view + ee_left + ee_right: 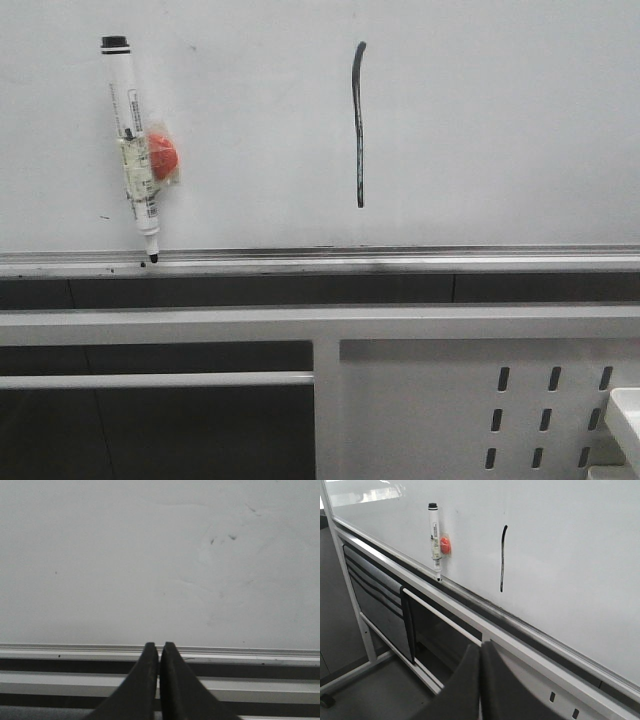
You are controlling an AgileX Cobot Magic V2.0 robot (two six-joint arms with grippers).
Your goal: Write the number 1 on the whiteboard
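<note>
The whiteboard (500, 120) fills the front view, with its silver ledge (400, 262) along the lower edge. The number 1 (358, 125) is a thin black near-vertical stroke on it, also in the right wrist view (503, 558). A white marker (134, 150) with a black cap stands tip down on the ledge, fixed to a red magnet (161, 154); it also shows in the right wrist view (435, 541). My left gripper (159, 647) is shut and empty, facing bare board. My right gripper (480, 647) is shut and empty, well back from the board. Neither gripper shows in the front view.
A white perforated metal frame (480, 400) with a horizontal rail (150, 380) stands below the ledge. A dark panel (380, 605) hangs in the frame at the left. The stand's foot (340, 680) rests on the grey floor. A white object (628, 420) shows at the right edge.
</note>
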